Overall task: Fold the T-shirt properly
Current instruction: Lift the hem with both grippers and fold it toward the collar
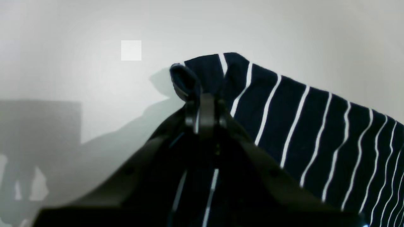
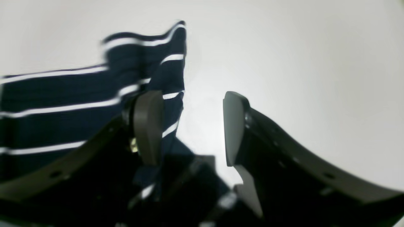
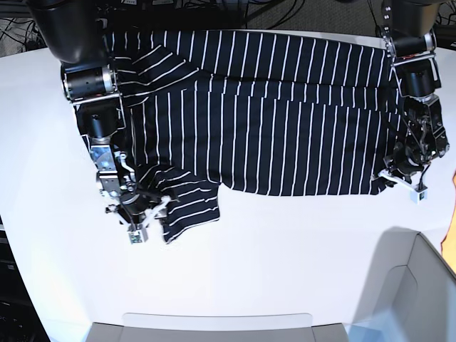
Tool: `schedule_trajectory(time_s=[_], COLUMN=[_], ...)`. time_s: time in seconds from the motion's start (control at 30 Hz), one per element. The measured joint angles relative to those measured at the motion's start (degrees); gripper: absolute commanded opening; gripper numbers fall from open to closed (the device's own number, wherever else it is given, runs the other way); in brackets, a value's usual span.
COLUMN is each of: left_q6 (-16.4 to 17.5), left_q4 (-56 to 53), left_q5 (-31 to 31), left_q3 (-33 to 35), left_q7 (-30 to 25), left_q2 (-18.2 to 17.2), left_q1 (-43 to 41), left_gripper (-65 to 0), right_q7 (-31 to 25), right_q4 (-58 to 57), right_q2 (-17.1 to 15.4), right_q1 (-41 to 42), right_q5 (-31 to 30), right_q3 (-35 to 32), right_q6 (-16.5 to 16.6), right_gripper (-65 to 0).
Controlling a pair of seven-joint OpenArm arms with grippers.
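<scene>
The dark navy T-shirt (image 3: 285, 114) with thin white pinstripes lies spread across the far half of the white table, with a sleeve sticking out at the near left. My left gripper (image 1: 205, 108) is shut on a bunched edge of the shirt (image 1: 315, 126). In the base view it (image 3: 397, 174) is at the shirt's near right corner. My right gripper (image 2: 191, 126) is open, with its fingers (image 2: 148, 126) next to the shirt's sleeve edge (image 2: 63, 94) and white table showing in most of the gap. In the base view it (image 3: 146, 214) is at the near left sleeve.
The white table (image 3: 285, 242) stretches toward me in front of the shirt. A grey bin (image 3: 420, 285) stands at the near right, and a flat grey tray edge (image 3: 214, 328) at the near middle. Cables lie behind the table's far edge.
</scene>
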State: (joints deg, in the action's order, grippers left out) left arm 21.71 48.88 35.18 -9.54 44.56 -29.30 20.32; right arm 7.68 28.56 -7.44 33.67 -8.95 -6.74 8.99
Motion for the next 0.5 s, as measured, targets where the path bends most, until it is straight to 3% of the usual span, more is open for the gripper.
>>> schedule_trajectory(time_s=[0.33, 0.5], left_q6=[0.0, 0.0], left_q4=[0.0, 0.0], left_q5=[0.0, 0.0], left_q3=[0.0, 0.0], left_q7=[0.0, 0.0], left_q2=[0.0, 0.0], left_q1=[-0.1, -0.2], left_gripper=[-65.0, -65.0], right_q7=[0.2, -0.6], right_q4=[0.1, 0.3], right_q2=[0.0, -0.5], right_q1=[0.0, 0.3], right_q5=[0.0, -0.2], right_q3=[0.0, -7.3], right_q6=[0.3, 0.2], right_gripper=[-34.5, -34.6])
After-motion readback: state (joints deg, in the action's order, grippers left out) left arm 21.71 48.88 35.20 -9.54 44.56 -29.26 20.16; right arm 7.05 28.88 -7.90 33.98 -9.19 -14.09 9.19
